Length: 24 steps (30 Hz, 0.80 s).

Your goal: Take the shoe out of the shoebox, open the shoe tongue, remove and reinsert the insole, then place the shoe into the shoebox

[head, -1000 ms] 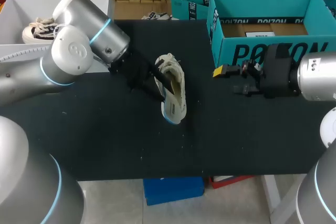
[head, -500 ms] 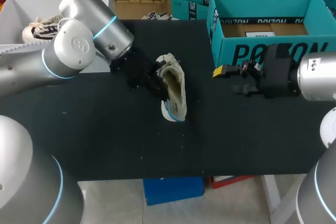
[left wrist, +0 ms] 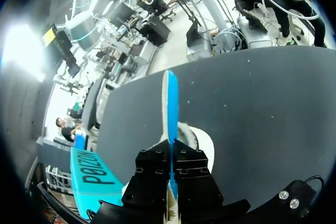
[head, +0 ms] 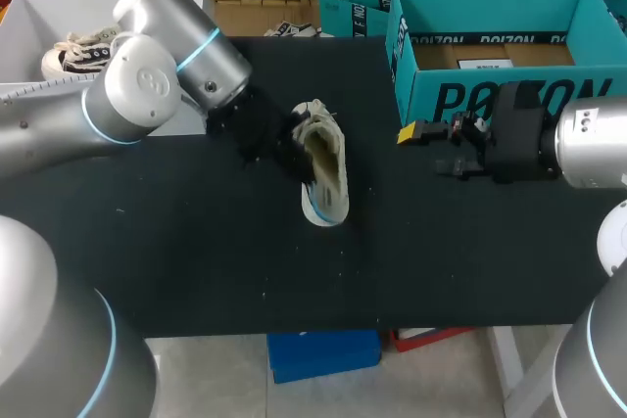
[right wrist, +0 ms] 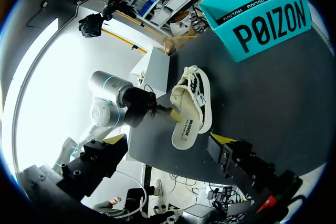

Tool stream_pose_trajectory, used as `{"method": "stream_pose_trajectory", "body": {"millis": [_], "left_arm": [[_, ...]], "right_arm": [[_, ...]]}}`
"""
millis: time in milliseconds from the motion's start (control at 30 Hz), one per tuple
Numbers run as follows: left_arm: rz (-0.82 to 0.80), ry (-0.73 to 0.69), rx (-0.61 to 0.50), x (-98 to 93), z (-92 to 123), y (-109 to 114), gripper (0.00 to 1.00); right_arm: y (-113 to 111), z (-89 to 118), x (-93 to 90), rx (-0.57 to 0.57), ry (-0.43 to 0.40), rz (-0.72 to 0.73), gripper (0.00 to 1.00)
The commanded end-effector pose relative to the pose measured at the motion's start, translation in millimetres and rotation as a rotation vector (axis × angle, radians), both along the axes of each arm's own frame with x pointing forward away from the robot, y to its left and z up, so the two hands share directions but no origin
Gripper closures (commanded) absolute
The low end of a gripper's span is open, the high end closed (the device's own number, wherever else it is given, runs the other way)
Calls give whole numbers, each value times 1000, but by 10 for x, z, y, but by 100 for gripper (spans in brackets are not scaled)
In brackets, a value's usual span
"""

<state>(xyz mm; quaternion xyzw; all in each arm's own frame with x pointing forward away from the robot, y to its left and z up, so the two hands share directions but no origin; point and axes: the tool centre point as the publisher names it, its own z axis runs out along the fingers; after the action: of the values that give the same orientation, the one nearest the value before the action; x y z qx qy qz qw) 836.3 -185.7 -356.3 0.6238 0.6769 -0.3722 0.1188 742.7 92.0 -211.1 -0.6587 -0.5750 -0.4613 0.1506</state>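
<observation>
Cream shoe (head: 328,159) sits out on the black bench (head: 196,261), about mid-bench, its heel end toward the front edge and its opening facing up. It is well clear of the teal shoebox (head: 490,100), which stands open at the far right corner. Left arm comes in across the bench from the left. Left gripper (left wrist: 171,148) is at the shoe's opening, and its black fingers (left wrist: 157,171) are pinched tight on a thin white-and-blue sheet seen edge-on, by the look of it the insole (left wrist: 170,103), which stands up out of the shoe ahead of the fingers. From the right wrist camera one yellow tip of that gripper shows lying inside the shoe's mouth. Right gripper (right wrist: 168,139) hangs in front of the shoebox's front wall, apart from the shoe, its yellow-tipped fingers spread wide with nothing between them. White box (head: 29,7) at the far left corner holds a second sneaker (head: 73,58).
</observation>
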Motion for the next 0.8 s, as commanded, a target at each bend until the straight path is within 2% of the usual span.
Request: {"method": "stream_pose_trajectory", "body": {"millis": [33, 800], "left_arm": [[13, -17, -2, 17, 18, -1, 100], [109, -115, 23, 408, -64, -16, 100]], "right_arm": [[0, 0, 0, 1, 0, 0, 0], [0, 0, 0, 1, 0, 0, 0]]}}
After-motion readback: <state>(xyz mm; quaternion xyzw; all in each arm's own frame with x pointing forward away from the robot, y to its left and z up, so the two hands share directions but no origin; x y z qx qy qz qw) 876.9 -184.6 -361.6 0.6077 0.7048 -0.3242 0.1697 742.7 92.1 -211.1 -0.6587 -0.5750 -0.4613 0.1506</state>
